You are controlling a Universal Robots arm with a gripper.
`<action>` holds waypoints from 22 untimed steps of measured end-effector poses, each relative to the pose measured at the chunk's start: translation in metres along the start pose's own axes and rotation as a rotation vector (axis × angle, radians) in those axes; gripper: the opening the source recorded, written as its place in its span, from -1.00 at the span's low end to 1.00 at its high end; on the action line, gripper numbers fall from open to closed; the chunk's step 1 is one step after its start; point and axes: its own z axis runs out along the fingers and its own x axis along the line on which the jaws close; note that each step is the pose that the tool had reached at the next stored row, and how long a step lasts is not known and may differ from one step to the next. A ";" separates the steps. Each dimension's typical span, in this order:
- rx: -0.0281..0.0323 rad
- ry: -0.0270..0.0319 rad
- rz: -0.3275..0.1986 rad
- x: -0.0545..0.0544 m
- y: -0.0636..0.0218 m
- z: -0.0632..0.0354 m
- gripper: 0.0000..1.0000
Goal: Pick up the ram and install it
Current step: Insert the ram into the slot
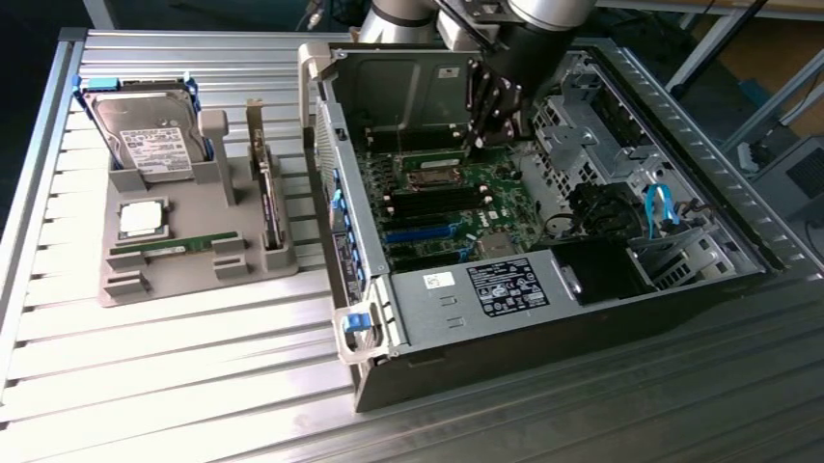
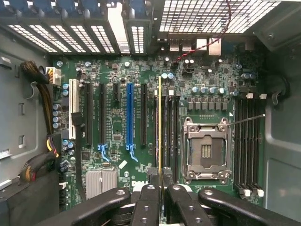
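Gripper [image 2: 161, 182] pinched on the ram [image 2: 160, 127], which we see edge-on. The memory slots [image 2: 170, 136] sit directly below the gripper, with the CPU socket [image 2: 205, 149] just beside them. Pickup done; we judge the ram not yet seated.

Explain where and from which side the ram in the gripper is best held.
Probably best: pinch its two flat faces near the top edge, coming from above. The ram is a thin board on edge over the slots, so its lower edge must stay free; the gripper holds it so.
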 end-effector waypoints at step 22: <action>0.0000 0.0000 0.000 0.001 -0.0011 0.0237 -0.75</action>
